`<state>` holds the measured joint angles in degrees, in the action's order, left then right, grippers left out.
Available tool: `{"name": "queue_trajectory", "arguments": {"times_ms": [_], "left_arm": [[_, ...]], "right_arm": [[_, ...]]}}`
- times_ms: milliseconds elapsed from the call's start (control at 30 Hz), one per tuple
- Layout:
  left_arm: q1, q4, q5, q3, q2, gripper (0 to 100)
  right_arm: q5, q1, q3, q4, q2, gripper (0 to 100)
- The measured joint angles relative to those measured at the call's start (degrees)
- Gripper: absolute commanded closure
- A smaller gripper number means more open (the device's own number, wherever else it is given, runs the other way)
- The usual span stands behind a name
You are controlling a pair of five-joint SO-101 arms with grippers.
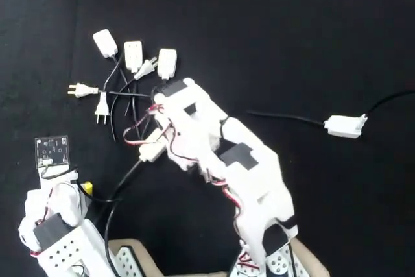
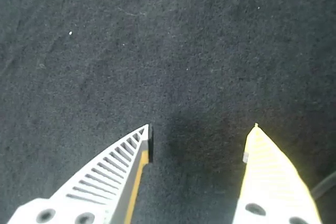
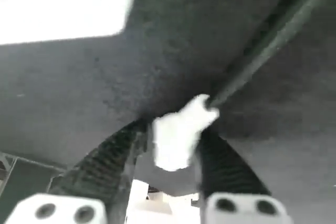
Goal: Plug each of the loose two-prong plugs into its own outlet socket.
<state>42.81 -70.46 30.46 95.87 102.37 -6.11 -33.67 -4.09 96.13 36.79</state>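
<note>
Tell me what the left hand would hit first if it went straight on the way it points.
Most likely the black table cover: the left hand is open and points at bare cloth, nothing ahead of it. Depth is unclear.

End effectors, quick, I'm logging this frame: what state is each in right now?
Left end effector: open, holding nothing.
Right end effector: closed on a plug.
</note>
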Motion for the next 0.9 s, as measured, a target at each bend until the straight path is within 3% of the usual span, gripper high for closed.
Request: {"name": "queue_trajectory", "arguments": {"times_ms": [133, 400, 900], "left_arm": [[0.0, 0.0, 0.0, 0.0, 0.0, 71], [0.0, 0.0, 0.0, 0.0, 0.0, 71], [0.0, 0.0, 0.0, 0.0, 0.0, 71]], "right_arm": [[0.09, 0.09, -7.03, 2.81, 3.96, 75.3], [0.09, 0.79, -10.2, 3.08, 5.36, 94.8], [2.11, 1.23, -10.99, 3.08, 5.45, 98.6]]}}
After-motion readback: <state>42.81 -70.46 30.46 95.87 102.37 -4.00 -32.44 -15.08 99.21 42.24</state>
